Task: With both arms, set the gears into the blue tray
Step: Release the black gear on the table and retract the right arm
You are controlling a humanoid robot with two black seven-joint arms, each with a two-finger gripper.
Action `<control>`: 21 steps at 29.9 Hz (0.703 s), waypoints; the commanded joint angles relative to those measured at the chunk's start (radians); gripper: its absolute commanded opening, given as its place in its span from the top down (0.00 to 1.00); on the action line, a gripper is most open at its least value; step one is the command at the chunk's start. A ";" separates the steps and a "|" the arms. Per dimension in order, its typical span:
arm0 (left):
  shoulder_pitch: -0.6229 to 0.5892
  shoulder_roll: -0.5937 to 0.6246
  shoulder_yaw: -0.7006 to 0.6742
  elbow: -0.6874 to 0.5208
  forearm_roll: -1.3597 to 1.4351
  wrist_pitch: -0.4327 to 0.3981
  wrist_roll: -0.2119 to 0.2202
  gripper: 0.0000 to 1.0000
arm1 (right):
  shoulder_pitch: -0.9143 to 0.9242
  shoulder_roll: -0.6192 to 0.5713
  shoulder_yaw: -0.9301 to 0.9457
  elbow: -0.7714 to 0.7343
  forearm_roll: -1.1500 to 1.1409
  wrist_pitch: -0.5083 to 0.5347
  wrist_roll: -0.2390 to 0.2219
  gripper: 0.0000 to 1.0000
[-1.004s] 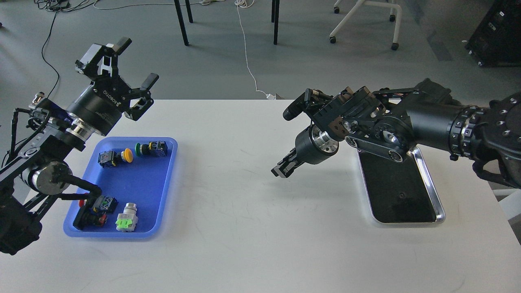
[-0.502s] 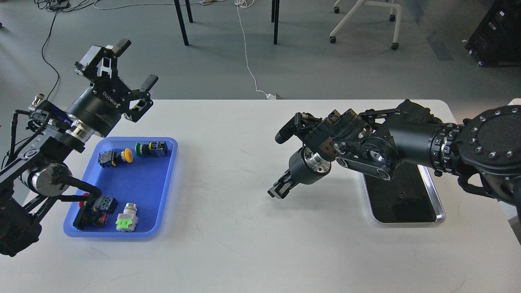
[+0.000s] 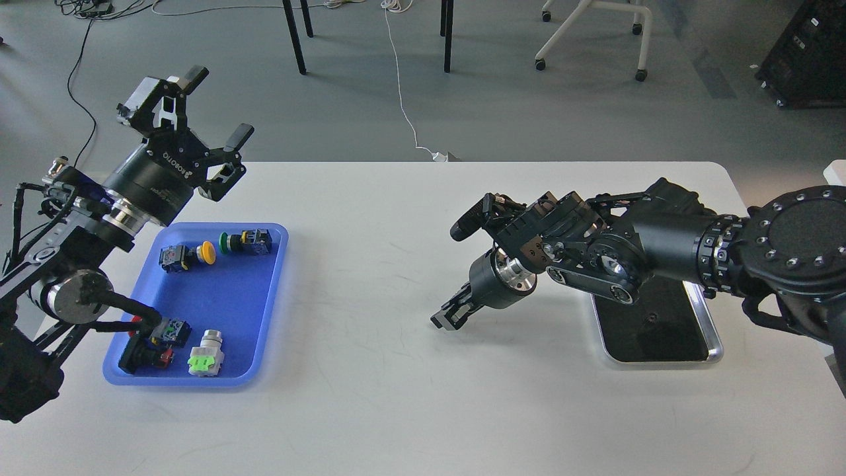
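The blue tray (image 3: 228, 301) lies at the table's left and holds several coloured push-button switches; I see no gears in it. A tiny dark ring (image 3: 652, 318), possibly a gear, shows faintly on the steel tray's dark bottom. My left gripper (image 3: 220, 102) is raised above the tray's far end, open and empty. My right gripper (image 3: 446, 318) points down and left, just above the bare table between the two trays. Its dark fingers lie close together. Whether anything sits between them is hidden.
The shiny steel tray (image 3: 712, 334) with a dark bottom lies at the right, partly under my right arm. A wide stretch of white table (image 3: 370, 370) separates the trays. Chair legs and a cable stand on the floor beyond the far edge.
My right arm has sunk toward the table, and its gripper has moved down and slightly left. The left arm has shifted only a little.
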 commanded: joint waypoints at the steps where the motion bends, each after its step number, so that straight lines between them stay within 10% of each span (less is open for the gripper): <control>1: 0.000 0.001 0.000 0.000 0.002 0.000 0.000 0.02 | 0.001 0.000 0.002 0.000 0.005 0.000 0.000 0.41; 10: 0.000 0.009 0.002 0.000 0.008 -0.001 -0.002 0.02 | 0.021 -0.073 0.109 0.009 0.151 0.008 0.000 0.07; 21: -0.001 -0.008 0.009 -0.012 0.193 -0.011 -0.024 0.02 | -0.110 -0.382 0.357 0.029 0.750 0.018 0.000 0.03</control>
